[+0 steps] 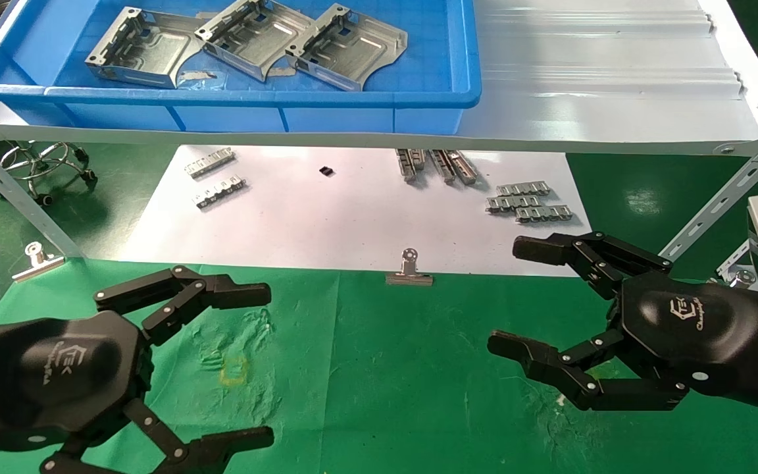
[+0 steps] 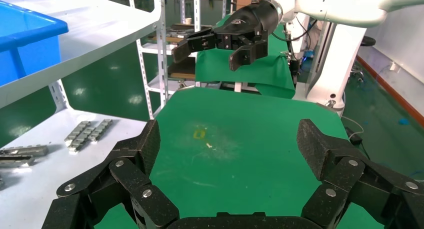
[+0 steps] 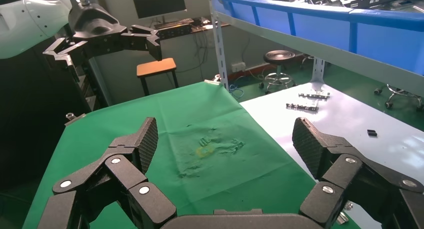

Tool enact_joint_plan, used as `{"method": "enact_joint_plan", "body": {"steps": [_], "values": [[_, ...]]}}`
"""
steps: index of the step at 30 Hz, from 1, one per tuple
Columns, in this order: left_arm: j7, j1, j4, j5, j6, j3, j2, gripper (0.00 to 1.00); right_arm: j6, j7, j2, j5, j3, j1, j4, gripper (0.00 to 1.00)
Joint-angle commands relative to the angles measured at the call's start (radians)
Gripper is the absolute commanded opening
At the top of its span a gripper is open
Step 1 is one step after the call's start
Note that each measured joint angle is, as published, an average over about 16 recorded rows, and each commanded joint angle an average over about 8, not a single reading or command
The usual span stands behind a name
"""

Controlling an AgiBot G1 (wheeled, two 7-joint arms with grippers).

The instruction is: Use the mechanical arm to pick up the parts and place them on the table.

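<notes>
Three silver stamped parts (image 1: 139,49) (image 1: 254,36) (image 1: 346,46) lie side by side in the blue bin (image 1: 221,99) on the white shelf. My left gripper (image 1: 268,364) is open and empty, hovering well above the green table (image 1: 385,382) near a yellow square mark (image 1: 234,370). My right gripper (image 1: 504,295) is open and empty above the table's right side. In the left wrist view my left gripper (image 2: 231,139) spans bare green cloth. In the right wrist view my right gripper (image 3: 225,134) does the same. Neither gripper is near the parts.
A white sheet (image 1: 326,217) lies under the shelf (image 1: 616,99) with small ribbed strips (image 1: 529,203) (image 1: 218,178) and a small black piece (image 1: 326,171). Binder clips (image 1: 409,271) (image 1: 37,260) sit at the cloth's far edge. Slanted shelf legs (image 1: 721,197) stand at both sides.
</notes>
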Motion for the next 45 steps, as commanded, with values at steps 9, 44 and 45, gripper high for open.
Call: {"method": "enact_joint_plan", "body": {"steps": [9, 44, 45], "values": [[0.0, 0.0, 0.0, 0.0, 0.0, 0.0, 0.0, 1.0, 0.0, 0.0, 0.0, 0.0, 0.0, 0.0, 0.0, 1.0], [-0.037, -0.173, 0.112, 0.113, -0.268, 0.036, 0.183, 1.0, 0.0, 0.0, 0.0, 0.0, 0.0, 0.0, 0.0, 0.0], [-0.04, -0.199, 0.131, 0.13, -0.282, 0.045, 0.202, 1.0, 0.0, 0.0, 0.0, 0.0, 0.0, 0.0, 0.0, 0.0]]}}
